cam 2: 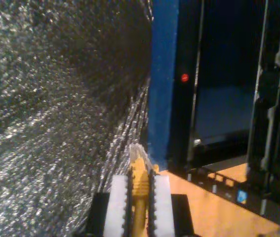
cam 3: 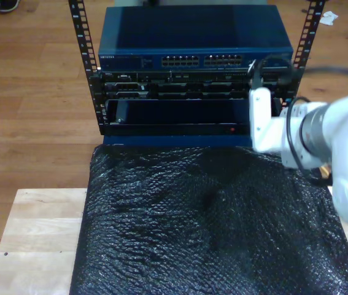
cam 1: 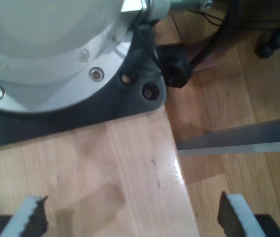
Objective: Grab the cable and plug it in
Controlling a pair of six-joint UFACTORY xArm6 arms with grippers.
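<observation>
The thin yellow-orange network cable [cam 2: 140, 197] with its small clear plastic plug [cam 2: 137, 152] at the tip sits clamped between the two white, ridged pads [cam 2: 118, 203] of my second hand [cam 2: 140, 195]. The plug pokes out past the pads and points toward the lower front edge of the dark blue metal rack chassis [cam 2: 163, 74], just where the crinkled black bubble-wrap sheet [cam 2: 46, 123] meets it. A small red light [cam 2: 184, 77] glows on the black panel beside that blue edge, and dark rack rails [cam 2: 273, 98] stand further along.

In the exterior view, a white arm [cam 3: 321, 141] reaches in from the exterior view's right, its forward end against the front of the blue network switch [cam 3: 192, 43] stack, near the rack's right-hand side in that view. The black bubble-wrap sheet [cam 3: 210, 221] covers most of the pale wooden surface [cam 3: 32, 239], running up to the rack's base.

My first hand [cam 1: 130, 217] stands apart, its white pads with black ridged faces [cam 1: 31, 217] wide of each other with nothing between them. It hangs over the edge of the pale wooden surface [cam 1: 105, 168], close to a round silver-and-black arm base [cam 1: 56, 64] bolted there, with the wooden floor [cam 1: 238, 108] beyond.
</observation>
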